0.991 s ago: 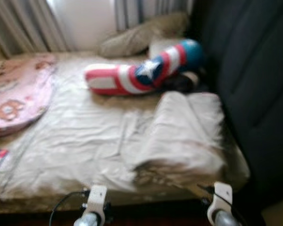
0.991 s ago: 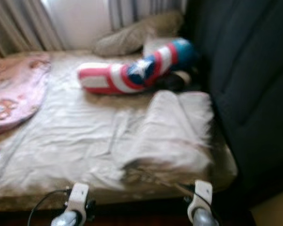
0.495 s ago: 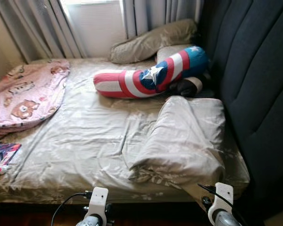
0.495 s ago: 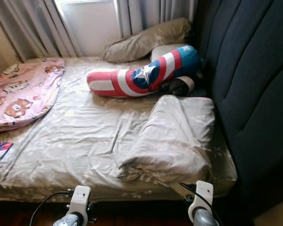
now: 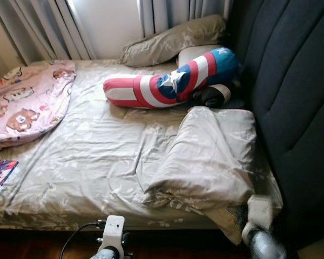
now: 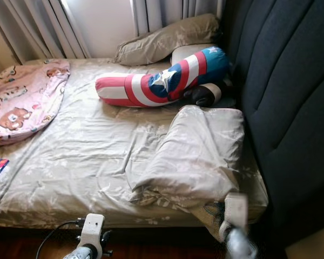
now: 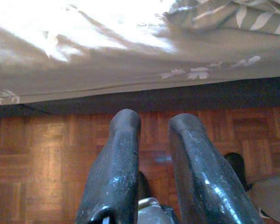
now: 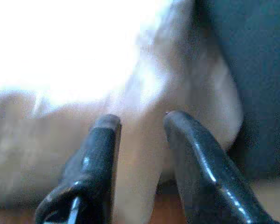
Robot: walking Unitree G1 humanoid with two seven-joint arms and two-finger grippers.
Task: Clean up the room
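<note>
A bed with a rumpled beige leaf-print sheet (image 5: pixel 92 156) lies before me. A beige pillow (image 5: pixel 210 156) sits crumpled on its near right part. Behind it lies a red, white and blue star bolster (image 5: pixel 170 83), with a dark round thing (image 5: pixel 213 96) tucked beside it. A pink bear-print blanket (image 5: pixel 27 102) is heaped at the far left. My right gripper (image 8: pixel 142 122) is open, raised at the bed's near right corner and pointing at the beige fabric (image 8: pixel 144 84). My left gripper (image 7: pixel 154 123) hangs low, open and empty, over the parquet floor (image 7: pixel 46 154) below the bed's edge.
A dark padded headboard (image 5: pixel 291 97) runs along the right side. Another beige pillow (image 5: pixel 173 40) leans at the back under grey curtains (image 5: pixel 43 27). A colourful flat packet (image 5: pixel 0 174) lies at the bed's left edge.
My right arm has lifted toward the bed's near right corner and is blurred. The view has sharpened and shifted a little. The left arm stays low.
</note>
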